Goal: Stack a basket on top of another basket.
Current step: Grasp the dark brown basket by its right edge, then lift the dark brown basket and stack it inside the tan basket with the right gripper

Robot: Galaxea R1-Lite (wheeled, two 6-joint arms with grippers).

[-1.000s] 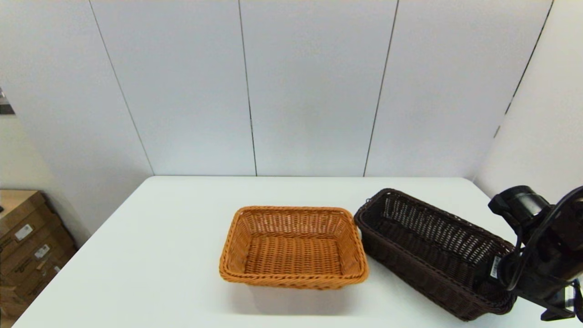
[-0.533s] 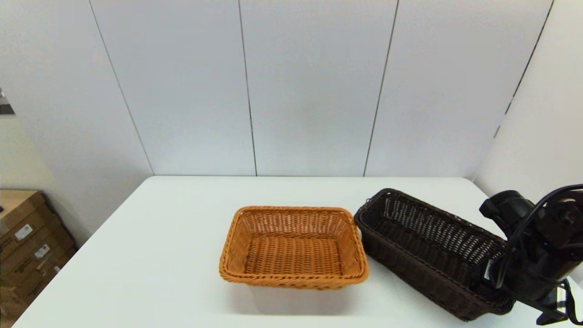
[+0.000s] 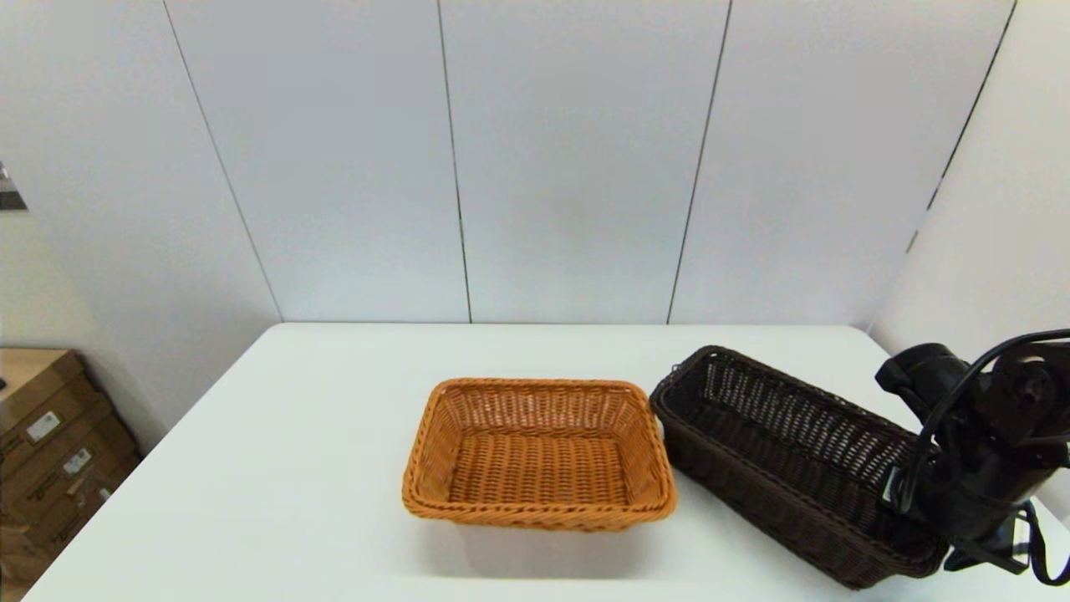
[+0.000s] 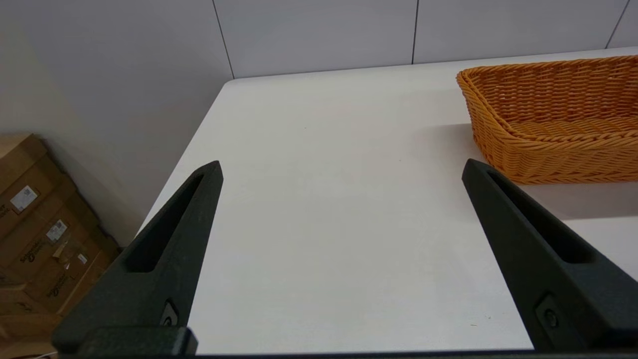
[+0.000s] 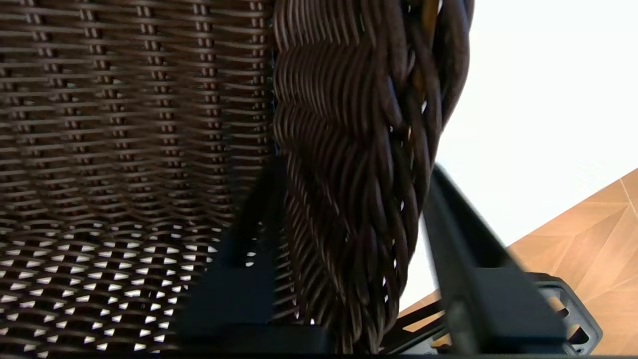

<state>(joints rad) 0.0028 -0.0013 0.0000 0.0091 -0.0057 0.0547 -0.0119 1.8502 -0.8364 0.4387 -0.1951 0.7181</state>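
Dark brown, almost black, rectangular woven wicker basket (image 3: 786, 456) with open-weave sides and braided rim, standing on the white table (image 3: 318, 468) at the right, its far corner just beside the orange-tan rectangular woven wicker basket (image 3: 539, 451) at centre. Right gripper (image 3: 907, 502) at the dark basket's near right end, one finger inside the wall, one outside, straddling the braided rim (image 5: 369, 164); firmly clamped or not, cannot tell. Only in the right wrist view: rim braid close up, wooden floor (image 5: 593, 234) past the table edge. Only in the left wrist view: left gripper (image 4: 341, 169) spread wide over bare table, well apart from the orange-tan basket (image 4: 553, 117). Cardboard boxes (image 3: 50, 451) on the floor, left.
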